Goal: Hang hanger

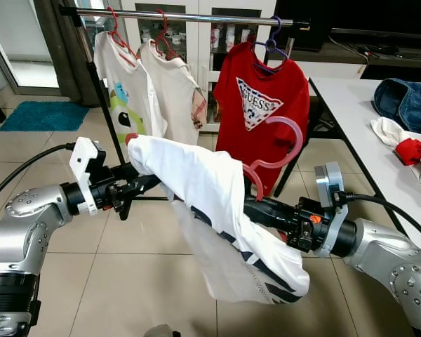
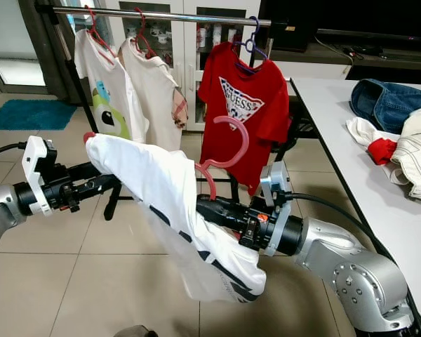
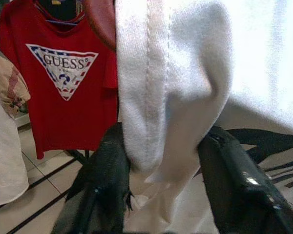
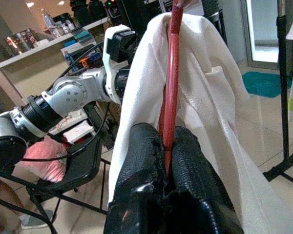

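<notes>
A pink-red hanger (image 1: pixel 300 139) carries a white T-shirt with black stripes (image 1: pixel 210 189) and is held in the air between my two arms, well below the clothes rail (image 1: pixel 196 15). Its hook points up in front of the red shirt. My right gripper (image 4: pixel 168 141) is shut on the hanger's red bar under the cloth, near the hook (image 1: pixel 256 206). My left gripper (image 3: pixel 161 146) is open around a fold of the white shirt at the hanger's left end (image 1: pixel 146 182), where the red tip (image 1: pixel 131 137) pokes out.
On the rail hang two white shirts (image 1: pixel 123 84) (image 1: pixel 172 91) on red hangers and a red shirt (image 1: pixel 263 112) on a blue hanger (image 1: pixel 272 43), with a gap between them. The rack's black post (image 1: pixel 102 105) stands left. A white table (image 1: pixel 351 119) with jeans (image 1: pixel 407 102) stands right.
</notes>
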`<state>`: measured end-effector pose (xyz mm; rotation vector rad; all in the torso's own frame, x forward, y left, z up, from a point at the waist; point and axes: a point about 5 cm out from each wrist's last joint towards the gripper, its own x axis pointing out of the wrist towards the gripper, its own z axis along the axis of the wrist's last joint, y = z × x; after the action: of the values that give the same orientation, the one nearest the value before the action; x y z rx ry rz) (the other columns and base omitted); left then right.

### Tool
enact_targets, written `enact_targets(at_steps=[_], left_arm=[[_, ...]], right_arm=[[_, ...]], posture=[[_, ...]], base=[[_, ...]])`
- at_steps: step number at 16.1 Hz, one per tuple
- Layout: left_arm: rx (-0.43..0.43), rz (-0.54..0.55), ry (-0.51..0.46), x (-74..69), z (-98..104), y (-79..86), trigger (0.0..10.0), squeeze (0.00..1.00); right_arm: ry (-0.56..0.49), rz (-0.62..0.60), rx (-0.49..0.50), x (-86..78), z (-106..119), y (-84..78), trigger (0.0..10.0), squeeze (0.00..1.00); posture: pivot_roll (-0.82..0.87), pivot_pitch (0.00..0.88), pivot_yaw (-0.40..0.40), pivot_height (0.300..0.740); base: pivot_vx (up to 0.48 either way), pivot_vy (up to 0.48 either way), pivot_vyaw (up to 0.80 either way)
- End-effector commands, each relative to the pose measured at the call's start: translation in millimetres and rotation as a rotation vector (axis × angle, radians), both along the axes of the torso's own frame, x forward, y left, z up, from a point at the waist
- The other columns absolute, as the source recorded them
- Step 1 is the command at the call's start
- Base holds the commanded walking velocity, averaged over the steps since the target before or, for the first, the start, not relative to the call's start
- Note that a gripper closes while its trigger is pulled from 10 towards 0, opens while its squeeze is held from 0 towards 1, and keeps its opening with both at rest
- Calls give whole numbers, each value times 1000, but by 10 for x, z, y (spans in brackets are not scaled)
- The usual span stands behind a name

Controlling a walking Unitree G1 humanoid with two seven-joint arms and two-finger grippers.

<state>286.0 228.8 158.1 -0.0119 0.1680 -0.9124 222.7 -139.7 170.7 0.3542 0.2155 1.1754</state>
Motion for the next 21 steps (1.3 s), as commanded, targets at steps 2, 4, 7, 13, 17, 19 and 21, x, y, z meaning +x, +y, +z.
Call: enact_targets(at_steps=[2, 4, 7, 13, 17, 19, 21], left_arm=[[14, -2, -33, 35, 77, 13, 0, 0], [9, -10, -35, 38, 78, 6, 0, 0], [0, -26, -33, 43, 71, -9, 0, 0], [-24, 24, -70, 83, 104, 27, 0, 0], [-50, 88, -116, 103, 189, 129, 0, 0], [-52, 108, -150, 92, 255, 179, 0, 0], [-58, 117, -177, 88, 339, 236, 0, 0]], right_arm=[[-23, 28, 14, -33, 57, 2, 10000, 0], [-23, 29, 15, -34, 60, 2, 10000, 0], [-24, 28, 15, -34, 60, 1, 10000, 0], [-23, 22, 13, -30, 54, 0, 10000, 0], [-19, -76, -60, 66, -28, -69, 10000, 0], [-17, -135, -93, 130, -69, -103, 10000, 0], [-14, -171, -153, 175, -133, -139, 10000, 0]], posture=[[-40, 0, 8, 740], [-41, 0, 7, 740], [-42, 0, 9, 740], [-43, 0, 10, 740], [-42, 0, 9, 740], [-40, 0, 8, 740], [-36, 0, 5, 740]], base=[[0, 0, 0], [0, 0, 0], [0, 0, 0], [0, 0, 0], [0, 0, 0], [0, 0, 0], [0, 0, 0]])
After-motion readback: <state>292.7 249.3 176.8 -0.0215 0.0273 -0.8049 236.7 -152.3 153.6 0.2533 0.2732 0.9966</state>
